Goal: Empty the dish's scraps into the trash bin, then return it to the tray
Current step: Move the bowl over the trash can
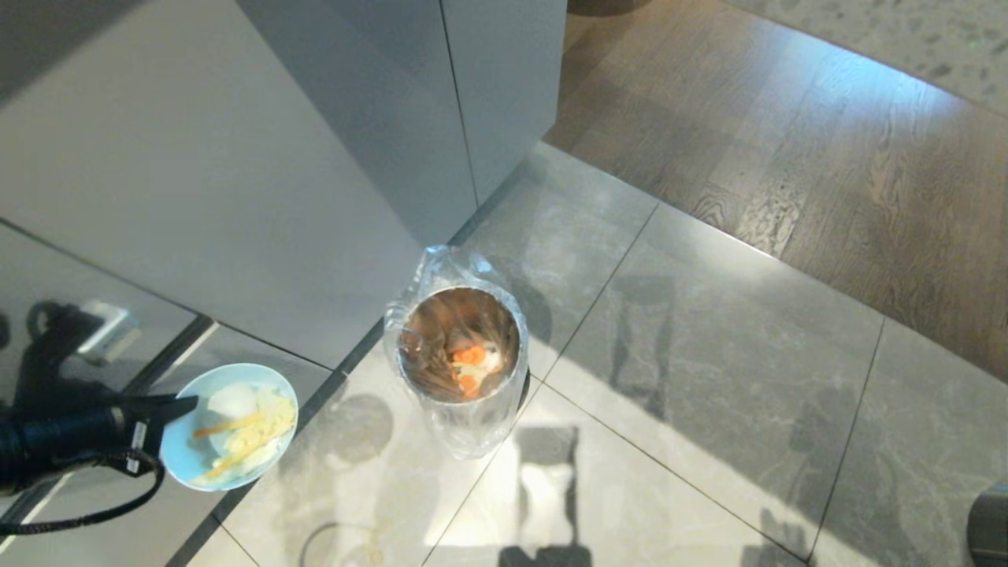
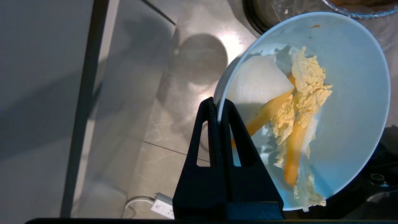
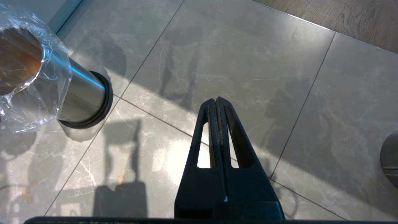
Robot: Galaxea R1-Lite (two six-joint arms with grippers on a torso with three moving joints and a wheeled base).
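Left hand [image 2: 219,109] is closest in the left wrist view: both black fingers pinched on the rim of the dish [image 2: 351,102], one finger inside the rim, one outside. Head view has the same hand [image 1: 177,409] coming in from the left edge, gripping the dish [image 1: 183,453] on the side away from the trash bin [image 1: 461,425].

Dish: pale blue, held in the air above the floor [image 1: 709,378], beside the trash bin on its left and apart from it. It reads as roughly level in the head view. Scraps [image 2: 298,115] are in the bowl: crinkled yellow leaf pieces, orange strips, one pale white slice. They sit across the middle of the bowl.

Trash bin: upright on the grey tiled floor, close to the corner of the grey cabinet [image 1: 236,157]. Clear bag is folded over its rim, and orange and white bits are visible at the bottom. Right wrist view shows its steel wall [image 3: 80,87] and black base ring.

Right hand [image 3: 216,102]: fingers pressed together, holding nothing, hanging over bare tiles on the trash bin's right, well apart from it.

Tray: in none of the views.
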